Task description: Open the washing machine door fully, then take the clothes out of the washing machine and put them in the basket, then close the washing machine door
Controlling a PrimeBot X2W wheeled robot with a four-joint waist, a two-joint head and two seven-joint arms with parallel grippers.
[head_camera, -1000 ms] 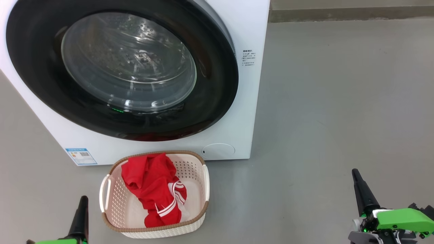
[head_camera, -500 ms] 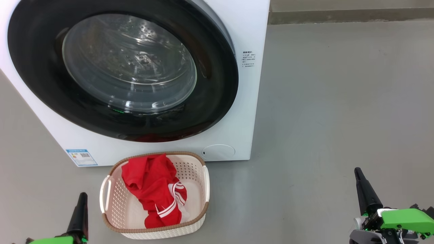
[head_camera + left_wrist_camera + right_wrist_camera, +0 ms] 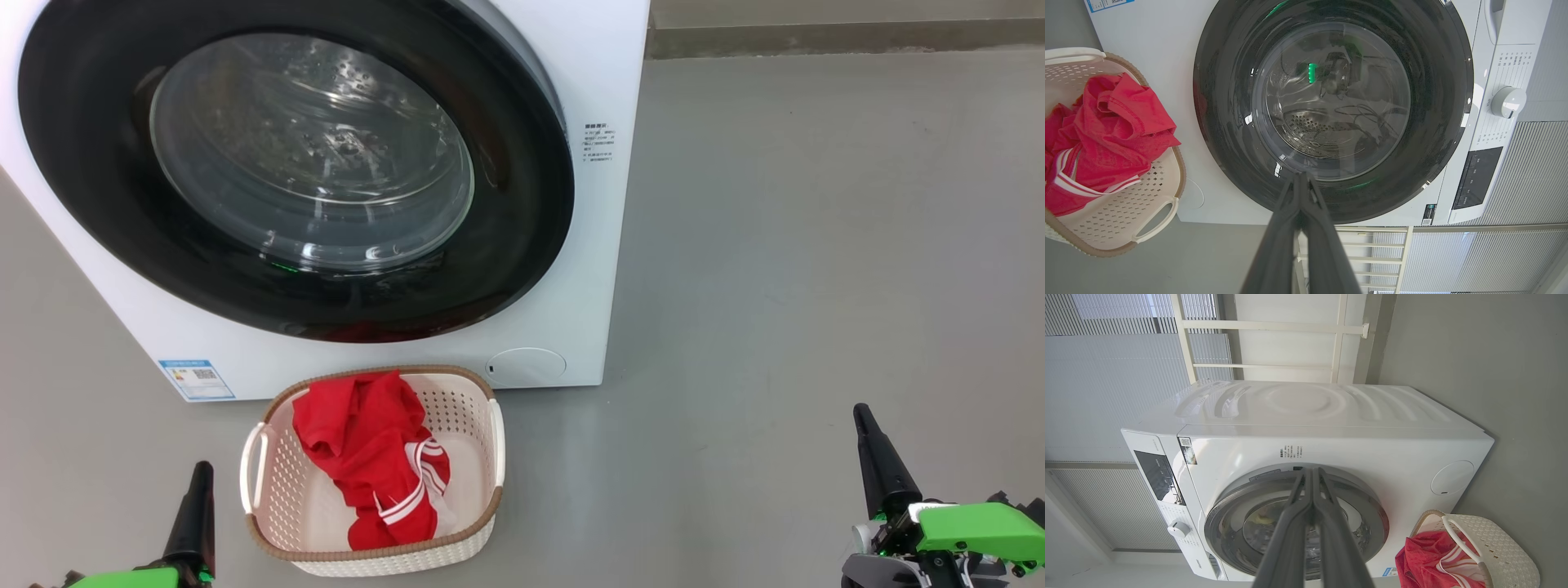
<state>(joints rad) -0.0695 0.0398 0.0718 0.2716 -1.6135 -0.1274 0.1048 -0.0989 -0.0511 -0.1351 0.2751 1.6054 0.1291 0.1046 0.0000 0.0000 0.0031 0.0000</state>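
Note:
The washing machine (image 3: 571, 245) fills the upper left of the head view, and its door (image 3: 98, 163), a black ring around clear glass, lies flat against the front. The red clothes (image 3: 367, 457) with white stripes lie in the cream basket (image 3: 490, 457) on the floor just before the machine. My left gripper (image 3: 198, 472) sits at the lower left, left of the basket, shut and empty. At the lower right, far from the basket, my right gripper (image 3: 859, 412) is shut and empty too. Both wrist views show the door (image 3: 1229, 49) (image 3: 1229, 506), the clothes (image 3: 1110, 134) (image 3: 1425, 559) and closed fingers (image 3: 1274, 245) (image 3: 1290, 539).
Grey floor (image 3: 816, 245) spreads open to the right of the machine, up to a low wall ledge (image 3: 841, 33). The control panel and a white knob (image 3: 1508, 101) are on the machine's front. White railings and blinds (image 3: 1106, 375) stand behind it.
My left gripper has risen a little and my right gripper has shifted slightly right. The picture has shifted down a touch. Door, basket and clothes stay put.

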